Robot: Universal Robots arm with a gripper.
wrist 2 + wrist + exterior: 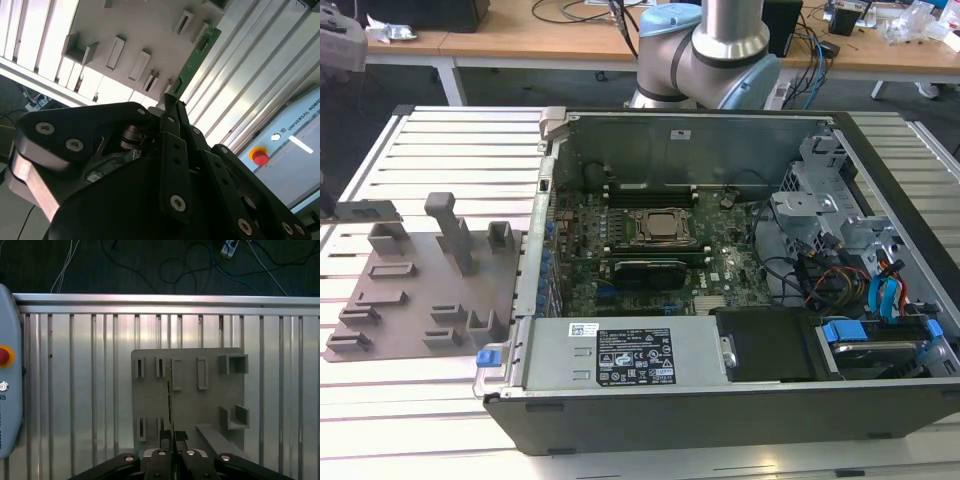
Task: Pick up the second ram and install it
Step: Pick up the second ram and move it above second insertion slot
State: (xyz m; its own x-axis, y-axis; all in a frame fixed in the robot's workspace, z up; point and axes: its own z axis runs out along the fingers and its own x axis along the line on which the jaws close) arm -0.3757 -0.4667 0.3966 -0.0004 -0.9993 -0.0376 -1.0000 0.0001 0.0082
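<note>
Black bolted gripper [170, 97], fingers pinched closed on one end of the second ram [196, 55], a slim, flat green board. Stick is held over the matte grey fixture plate [210, 405] with its slotted blocks, on the ribbed aluminium table [75, 390]. Open metal computer case [720, 410] stands at the exterior view's right.

Green second ram [196, 57] — black hand [169, 100], grey fixture plate [210, 405].

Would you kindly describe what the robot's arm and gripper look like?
The arm is a silver tube with rounded grey joints and a light-blue cap. In the second wrist view the gripper is matte black, built from flat linked bars fastened with silver screws and tapering to slim tips.
</note>
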